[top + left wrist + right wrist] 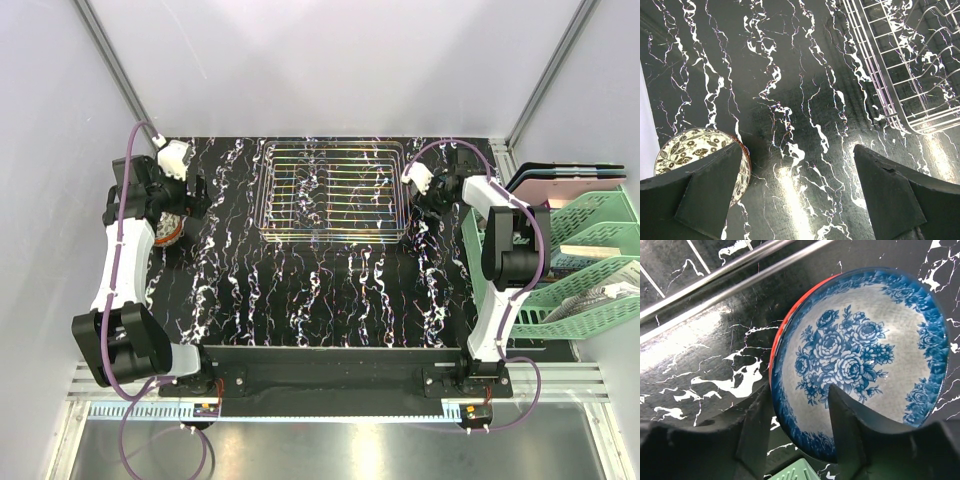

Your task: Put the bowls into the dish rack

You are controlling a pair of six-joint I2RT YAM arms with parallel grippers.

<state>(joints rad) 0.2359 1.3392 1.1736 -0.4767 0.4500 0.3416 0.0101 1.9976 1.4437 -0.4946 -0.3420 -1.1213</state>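
- At the far left of the black marbled table (300,290), a brown-patterned bowl (700,155) sits mouth up, partly hidden under the arm in the top view.
- The left gripper (797,150) hangs above it with its fingers spread wide, holding nothing; one finger overlaps the bowl's rim in the wrist view.
- At the far centre lies the dish rack (335,190), open side up, its long axis running left to right; no bowl is in it.
- Just right of the rack, the right gripper (799,390) straddles the rim of a blue-flowered bowl (865,355), one finger inside and one outside; whether they are clamped cannot be told.
- Green trays (590,260) stand at the right edge.
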